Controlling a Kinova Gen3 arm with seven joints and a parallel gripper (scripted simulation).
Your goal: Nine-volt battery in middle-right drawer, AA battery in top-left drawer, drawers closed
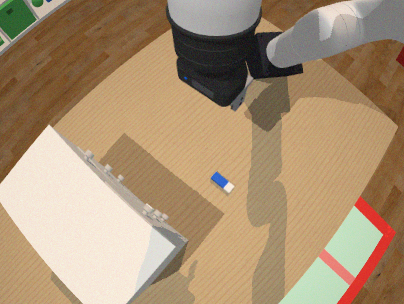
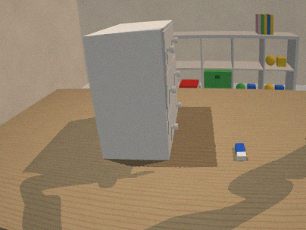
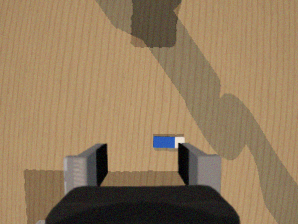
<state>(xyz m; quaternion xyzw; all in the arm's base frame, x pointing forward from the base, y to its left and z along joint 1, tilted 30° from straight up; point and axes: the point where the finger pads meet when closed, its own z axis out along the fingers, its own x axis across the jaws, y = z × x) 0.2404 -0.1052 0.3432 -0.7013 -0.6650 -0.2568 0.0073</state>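
A small blue block with a white end (image 1: 222, 182) (image 2: 240, 151) (image 3: 167, 142), which looks like an eraser in a blue sleeve, lies flat on the wooden table (image 1: 310, 150). I see no battery. The white chest (image 1: 75, 225) (image 2: 129, 94) stands to its left, knobs (image 1: 155, 214) facing the block and all drawers looking pushed in. My gripper (image 3: 142, 158) (image 1: 239, 102) is open and empty, high above the table. In the wrist view the block lies just beyond the right fingertip. The gripper does not show in the exterior view.
The arm's white link (image 1: 330, 30) crosses the top right. A green and red mat (image 1: 360, 250) lies on the floor past the table's right edge. A shelf (image 2: 235, 60) with toys and books stands behind the table. A green box (image 1: 15, 15) is at the top left.
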